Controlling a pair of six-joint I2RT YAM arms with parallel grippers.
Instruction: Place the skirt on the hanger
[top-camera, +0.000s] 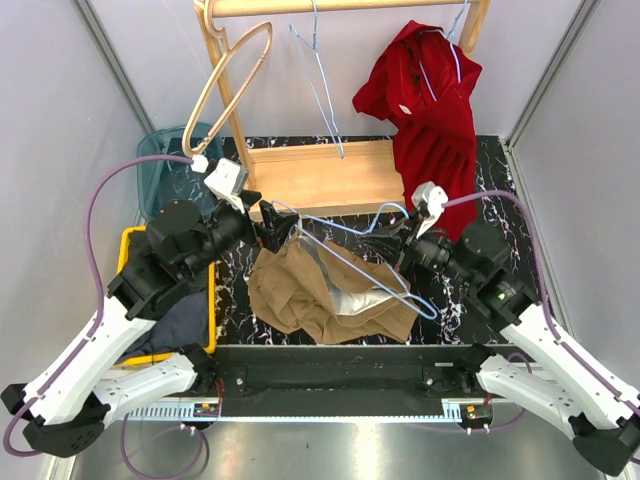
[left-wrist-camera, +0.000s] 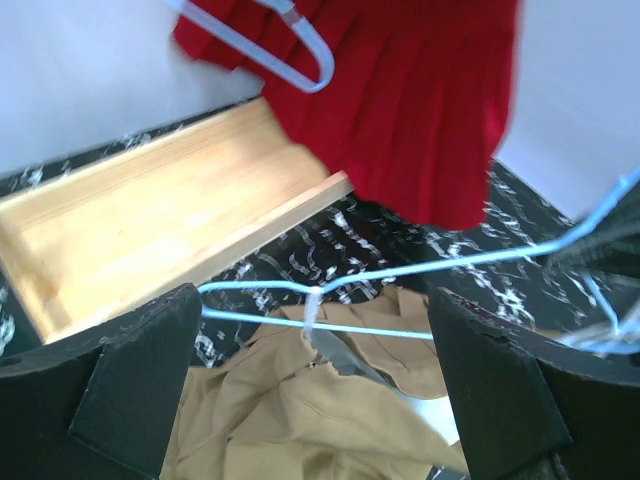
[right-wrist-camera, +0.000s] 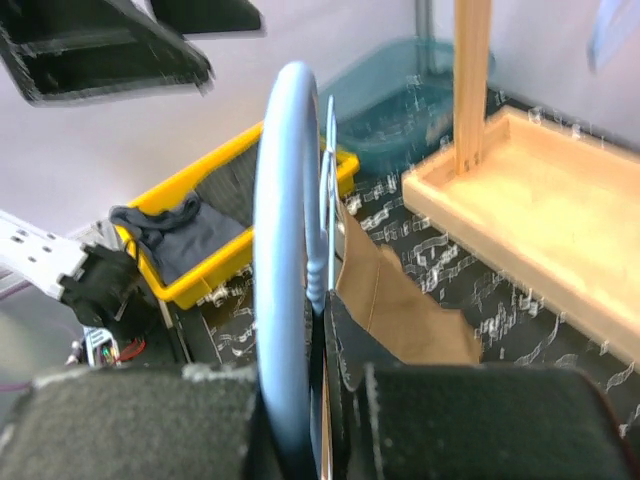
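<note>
One tan skirt (top-camera: 300, 292) lies crumpled on the surface (top-camera: 495, 170), with a blue wire hanger (right-wrist-camera: 285, 250) across it. My right end effector (top-camera: 385, 245) grips the hanger; my left end effector (top-camera: 272, 232) gapes open around its wire. I fear the thin wire twisting and shedding fabric.

obstacles: blue hanger (top-camera: 347, 263) spans skirt (top-camera: 297, 292) | wooden rack base (top-camera: 320, 176) just behind

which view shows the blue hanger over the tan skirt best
Top external: nearly the whole blue hanger shows, stretched across the skirt. Left wrist catches only part of its wires; right wrist shows just a blurred close-up stretch.
</note>
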